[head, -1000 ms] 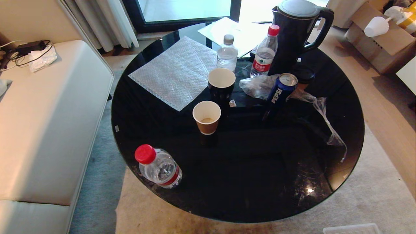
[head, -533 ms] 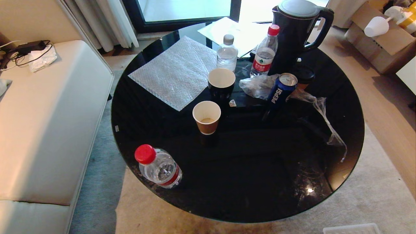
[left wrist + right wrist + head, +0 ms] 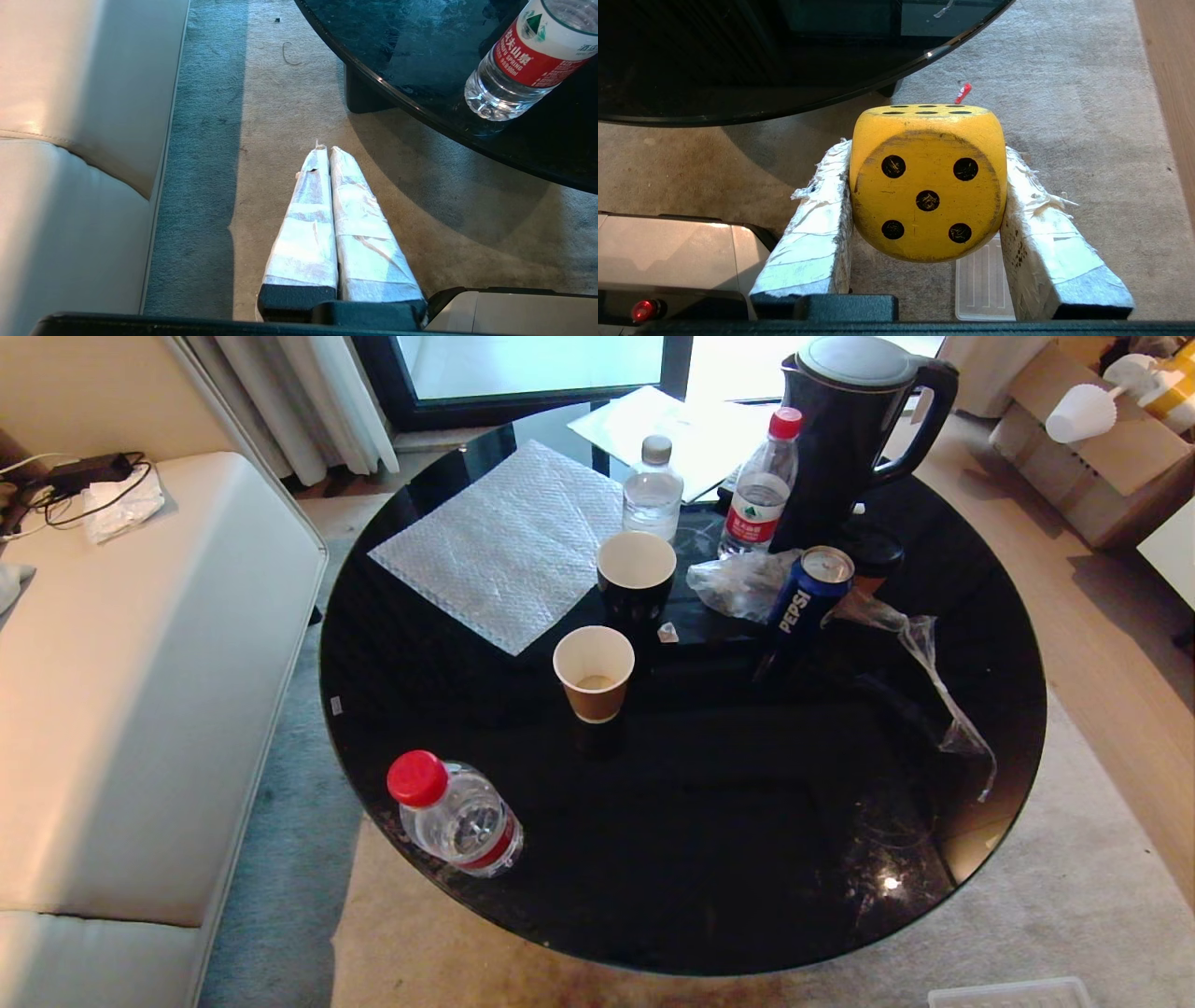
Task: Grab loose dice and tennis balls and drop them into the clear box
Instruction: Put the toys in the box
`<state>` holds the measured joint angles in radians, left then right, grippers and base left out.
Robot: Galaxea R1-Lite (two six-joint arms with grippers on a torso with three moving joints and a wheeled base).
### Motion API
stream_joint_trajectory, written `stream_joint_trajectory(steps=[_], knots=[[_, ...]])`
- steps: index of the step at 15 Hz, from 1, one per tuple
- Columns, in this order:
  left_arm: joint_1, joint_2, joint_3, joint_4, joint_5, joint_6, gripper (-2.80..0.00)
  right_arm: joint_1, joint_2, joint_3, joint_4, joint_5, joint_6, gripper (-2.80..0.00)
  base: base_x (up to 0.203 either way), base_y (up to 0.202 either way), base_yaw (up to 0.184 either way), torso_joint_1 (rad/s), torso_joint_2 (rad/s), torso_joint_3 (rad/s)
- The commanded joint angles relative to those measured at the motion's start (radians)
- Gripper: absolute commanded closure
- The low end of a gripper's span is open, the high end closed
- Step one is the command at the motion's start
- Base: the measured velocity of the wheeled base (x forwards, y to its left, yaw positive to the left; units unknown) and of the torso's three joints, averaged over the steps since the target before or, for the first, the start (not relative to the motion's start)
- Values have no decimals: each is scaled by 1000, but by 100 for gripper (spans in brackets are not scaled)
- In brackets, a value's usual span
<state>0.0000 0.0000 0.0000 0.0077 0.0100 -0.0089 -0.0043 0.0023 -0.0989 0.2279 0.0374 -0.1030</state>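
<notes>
Between the taped fingers of the right gripper point(image 3: 927, 186), above the carpet point(image 3: 1087, 140) by the black table point(image 3: 738, 60), sits the yellow die point(image 3: 927, 182), clamped five-face up, with a ribbed clear plastic piece point(image 3: 981, 284) on the floor below, while the left gripper point(image 3: 326, 151) hangs pressed shut near a water bottle point(image 3: 523, 60).

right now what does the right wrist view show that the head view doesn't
Only the right wrist view shows the right gripper shut on the yellow die, five pips facing the camera, held above the carpet, and a small red scrap on the floor. Only the head view shows the tabletop clutter: two paper cups, Pepsi can, kettle, three water bottles, plus the sofa. Both show the round black table and the beige carpet.
</notes>
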Motion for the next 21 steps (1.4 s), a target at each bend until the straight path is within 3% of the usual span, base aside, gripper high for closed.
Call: stream_joint_trajectory(steps=[1, 21], knots=[[0, 0, 2, 0, 1, 0, 0, 0, -4, 1, 5, -1, 0, 0, 0, 0, 0, 0, 0, 0], [0, 0, 0, 5, 1, 1, 0, 0, -5, 11, 4, -10, 31, 0, -4, 0, 0, 0, 0, 0]])
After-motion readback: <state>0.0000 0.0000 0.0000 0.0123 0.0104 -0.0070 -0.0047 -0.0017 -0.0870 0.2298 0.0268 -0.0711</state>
